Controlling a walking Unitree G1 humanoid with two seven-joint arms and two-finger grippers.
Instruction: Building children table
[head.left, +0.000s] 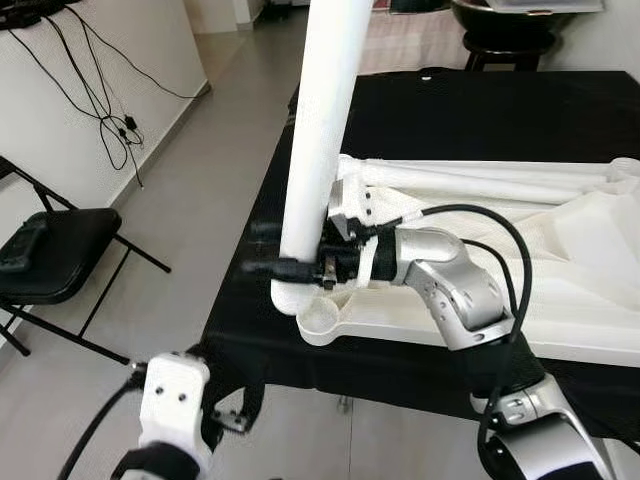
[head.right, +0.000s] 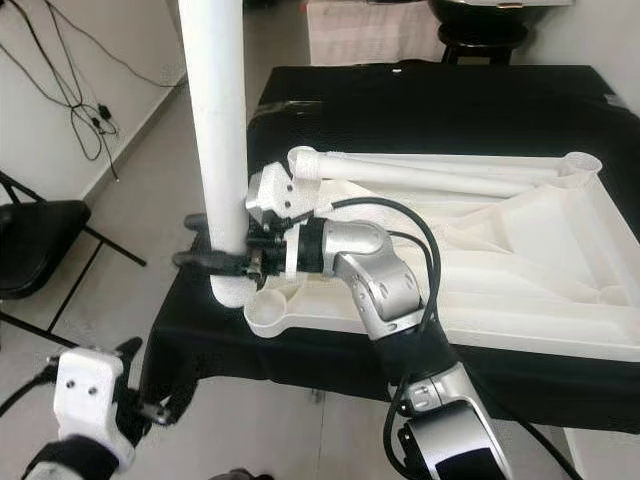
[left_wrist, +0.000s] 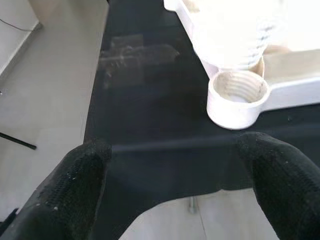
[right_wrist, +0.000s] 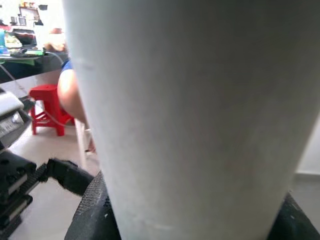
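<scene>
White plastic table leg upright near corner socket of upturned tabletop, right gripper fingers clamped around base, likely for screwing in. Left gripper fingers wide, idle near table edge.

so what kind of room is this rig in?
Likely a home room used as a workspace: tiled floor, a black folding chair by a white wall with cables, and a black-covered table holding the upturned white children's table, whose leg the right gripper grips.
</scene>
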